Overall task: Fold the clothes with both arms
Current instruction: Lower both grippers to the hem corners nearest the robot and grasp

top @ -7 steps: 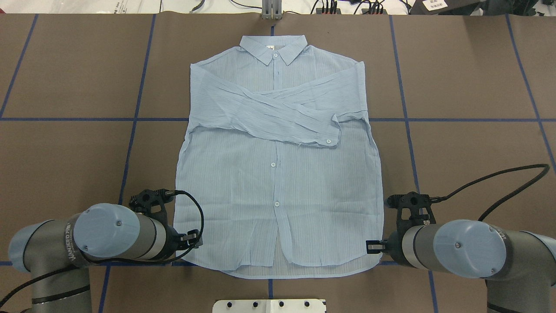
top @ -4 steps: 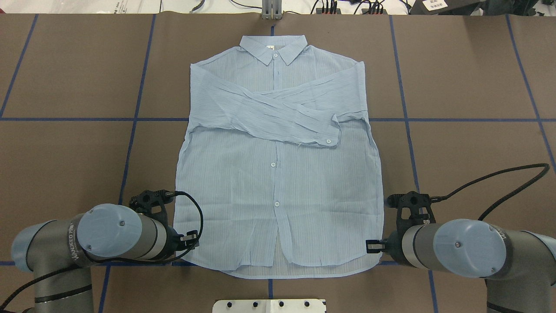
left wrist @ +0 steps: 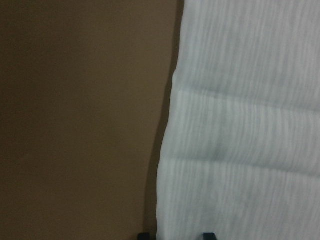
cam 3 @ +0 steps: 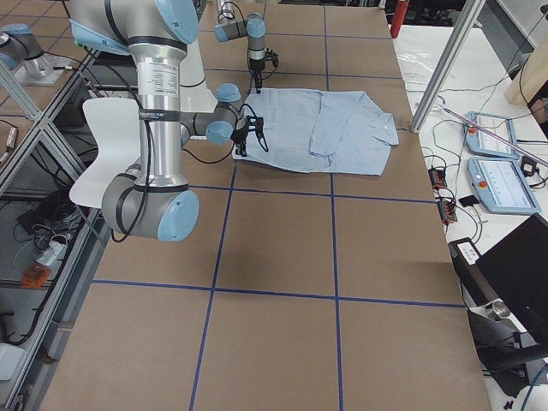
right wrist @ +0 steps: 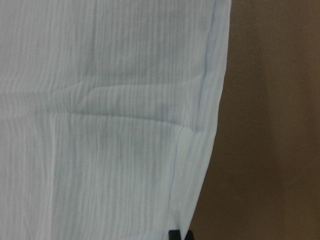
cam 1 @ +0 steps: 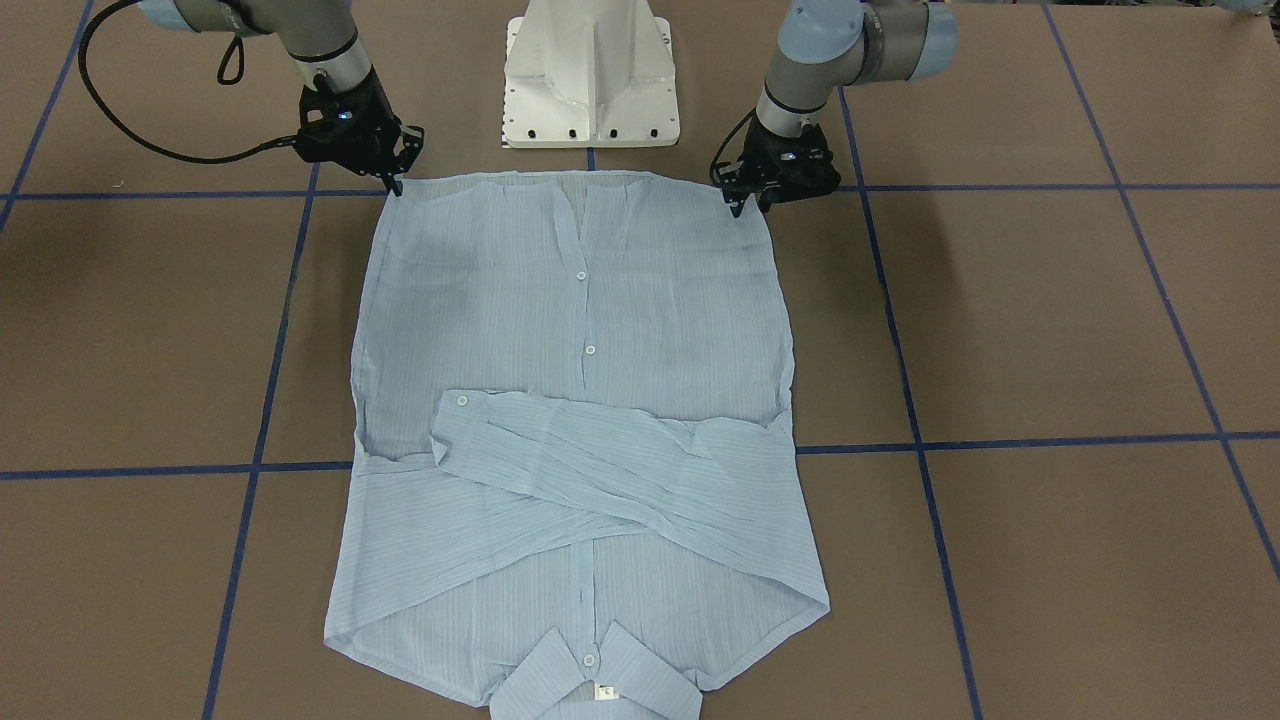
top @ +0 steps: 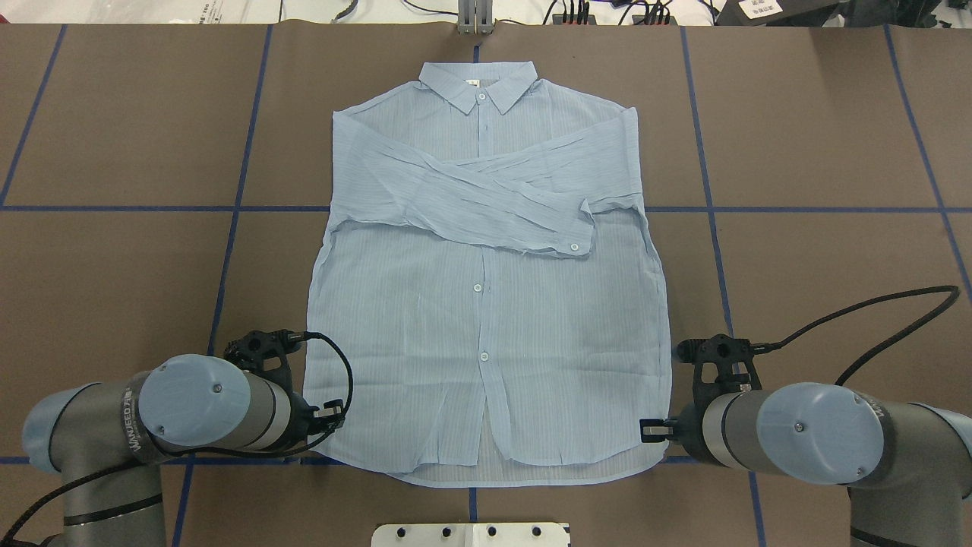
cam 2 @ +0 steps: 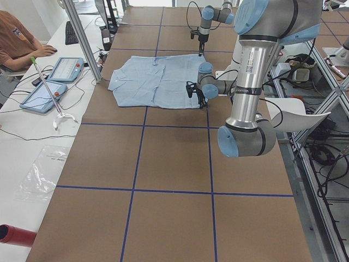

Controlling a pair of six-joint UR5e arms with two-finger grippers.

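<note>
At the table's [top: 820,129] near edge, the left gripper [cam 1: 748,205] straddles one hem corner of the shirt [top: 486,319], jaws apart with the cloth edge between them and nothing pinched. The right gripper [cam 1: 396,185] sits at the other near corner; I cannot tell how far open it is. The shirt lies flat mid-table, sleeves [top: 493,201] crossed, collar [top: 478,87] toward the far edge. The risk is that a jaw catches only one thin layer or the corners rise unevenly, which would drag the sleeves loose.

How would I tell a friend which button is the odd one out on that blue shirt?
Start at the thin light-blue striped shirt flat on the brown table. Its two sleeves are crossed over the chest; follow the upper sleeve to its cuff. The small pale button there is the only one off the shirt's centre line.
</note>
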